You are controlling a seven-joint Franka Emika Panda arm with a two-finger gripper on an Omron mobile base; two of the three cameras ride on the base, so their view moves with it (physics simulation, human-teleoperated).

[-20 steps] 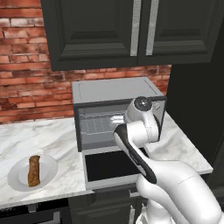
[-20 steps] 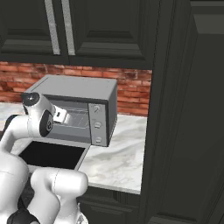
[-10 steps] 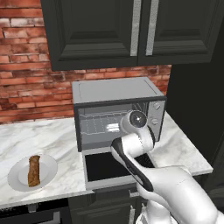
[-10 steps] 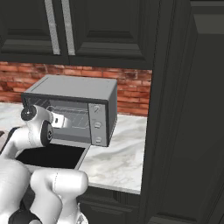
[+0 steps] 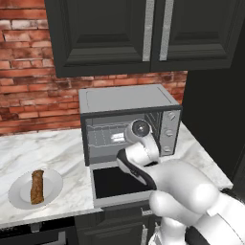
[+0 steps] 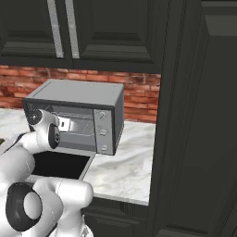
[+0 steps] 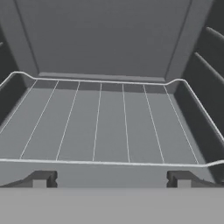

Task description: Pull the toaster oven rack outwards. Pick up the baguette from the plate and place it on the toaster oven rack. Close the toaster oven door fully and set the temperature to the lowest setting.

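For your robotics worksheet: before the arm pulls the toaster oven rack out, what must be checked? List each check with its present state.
1. Toaster oven door folded down flat: ok.
2. Toaster oven rack straight ahead of the gripper, front wire just beyond its tips: ok.
3. Jaws spread apart: ok.
4. Jaws closed on the front wire: not ok.
5. Rack free of items: ok.
6. Baguette lying on the plate: ok.

Baguette [image 5: 37, 186] on plate [image 5: 19, 194], left of toaster oven [image 5: 125, 100]
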